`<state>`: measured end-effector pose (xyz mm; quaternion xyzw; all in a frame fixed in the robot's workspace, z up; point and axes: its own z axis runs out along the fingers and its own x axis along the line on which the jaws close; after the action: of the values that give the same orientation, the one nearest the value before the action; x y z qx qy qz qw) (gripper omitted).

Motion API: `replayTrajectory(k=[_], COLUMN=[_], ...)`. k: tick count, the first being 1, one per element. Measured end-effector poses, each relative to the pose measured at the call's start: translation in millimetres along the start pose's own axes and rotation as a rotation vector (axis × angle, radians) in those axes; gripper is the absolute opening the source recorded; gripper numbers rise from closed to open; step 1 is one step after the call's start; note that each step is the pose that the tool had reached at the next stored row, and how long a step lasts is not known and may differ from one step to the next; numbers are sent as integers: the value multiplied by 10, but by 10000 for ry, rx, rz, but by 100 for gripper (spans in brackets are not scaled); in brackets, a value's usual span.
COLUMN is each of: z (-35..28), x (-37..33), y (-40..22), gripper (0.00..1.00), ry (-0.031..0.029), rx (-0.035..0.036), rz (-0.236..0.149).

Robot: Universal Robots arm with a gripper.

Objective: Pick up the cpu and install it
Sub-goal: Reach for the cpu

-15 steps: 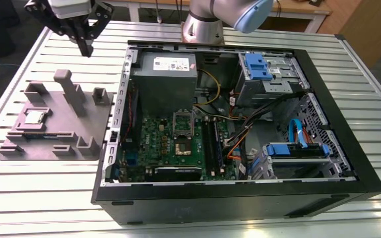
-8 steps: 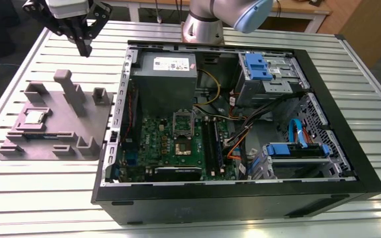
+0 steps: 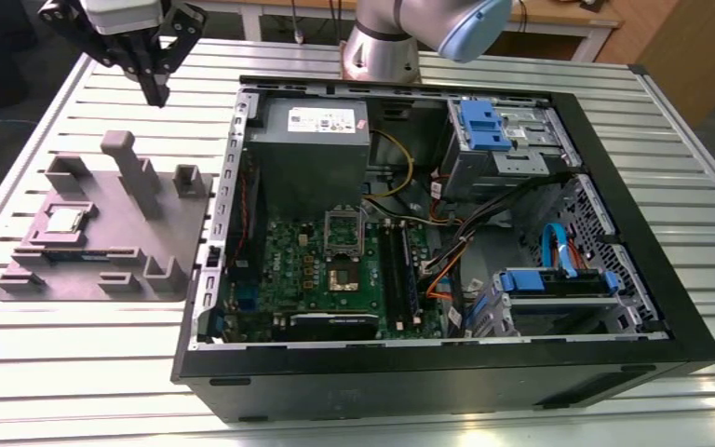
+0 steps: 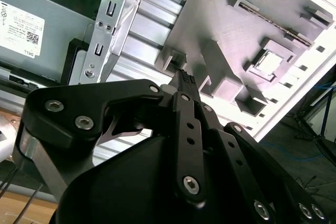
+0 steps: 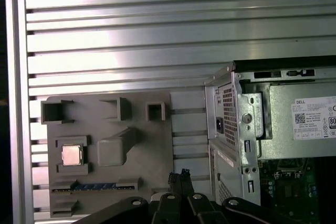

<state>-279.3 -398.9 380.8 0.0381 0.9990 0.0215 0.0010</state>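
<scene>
Looking for the cpu [image 3: 62, 221]? Where do you see it?

You find it lying flat in a square recess of the grey tray [image 3: 159, 244], near the tray's edge at the exterior view's left. The tray rests on the slatted worktop [image 3: 109, 372], just beside the open computer case [image 3: 432, 382].

And your gripper [image 3: 156, 96]?

It hangs above the worktop's corner at the exterior view's left, on the arm base's side, well apart from the cpu. In both wrist views its fingers [image 4: 188, 129] are pressed together with nothing between them.
</scene>
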Motion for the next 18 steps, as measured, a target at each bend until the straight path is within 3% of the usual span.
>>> replayTrajectory(k=[18], z=[0], x=[66], y=[-5], gripper=[10], ry=[0], rx=[0], rz=[0])
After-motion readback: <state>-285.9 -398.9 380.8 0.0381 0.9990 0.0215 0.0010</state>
